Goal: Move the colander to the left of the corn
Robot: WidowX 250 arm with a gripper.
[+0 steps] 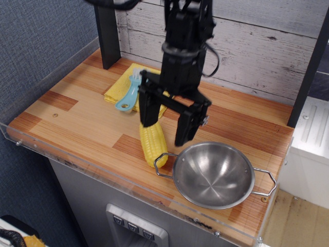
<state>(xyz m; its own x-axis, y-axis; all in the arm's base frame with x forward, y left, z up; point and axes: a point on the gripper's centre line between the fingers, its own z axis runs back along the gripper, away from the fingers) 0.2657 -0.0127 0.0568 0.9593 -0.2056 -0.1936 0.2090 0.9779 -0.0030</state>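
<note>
The pincer (167, 127) hangs over the middle of the wooden surface (72, 116) with its two black fingers (186, 126) spread wide apart and nothing between them. One finger sits just above the top end of the corn (152, 142); the other points down near the back rim of the colander (213, 175).

The colander rests upright at the front right of the surface, its near wire handle (163, 165) touching or almost touching the lower end of the corn. So it lies on the corn's right, and the task is not yet under way in any visible sense: the bowl is ungripped.

The step in hand looks like the approach for a grasp. To do it well, the pincer should come down on the colander's rim, one finger inside the bowl and one outside, well away from the corn so the cob is not nudged. The thin steel wall is slippery, so a firm, square closure matters. The bowl should then be lifted clear of the cob before being carried across, since dragging it would push the corn along.

Counted: one colander with two loop handles, one corn cob, one yellow cloth (117, 88) at the back, and one light-blue brush (129, 95) lying on it.
</note>
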